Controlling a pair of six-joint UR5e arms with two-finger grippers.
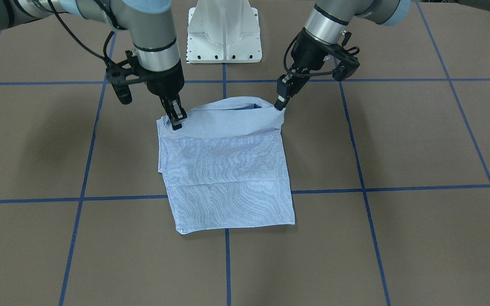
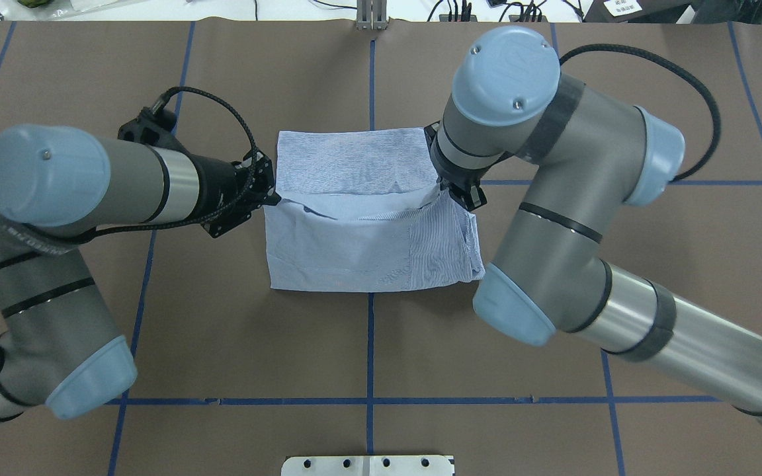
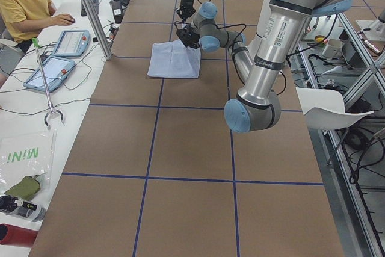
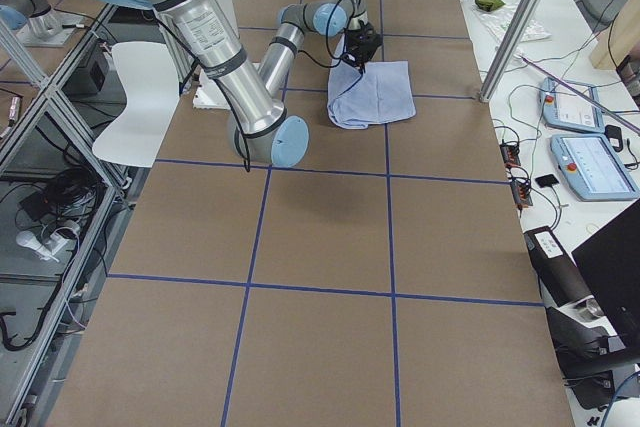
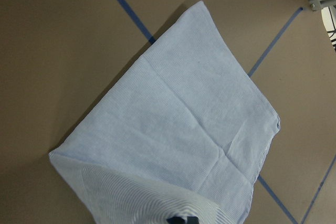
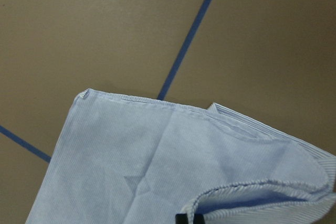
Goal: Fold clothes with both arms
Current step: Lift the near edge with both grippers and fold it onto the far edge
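We see the folded shirt point(image 1: 228, 170) lying mid-worktop point(image 1: 398, 140), its robot-side edge (a raised flap) held up, the jaws of the left arm point(image 1: 328, 25) and right arm point(image 1: 151, 34) each clamped on a corner.

Seen from overhead, our left arm point(image 2: 83, 178) enters from eight o'clock, forearm pointing toward three o'clock. Our left gripper point(image 1: 280, 104) tilts downward, fingers pinched on the shirt point(image 2: 354, 225). Our right arm point(image 2: 553, 218) enters from four o'clock, elbow sharply folded, wrist pointing down. Our right gripper point(image 1: 176, 121) also clamps the shirt.
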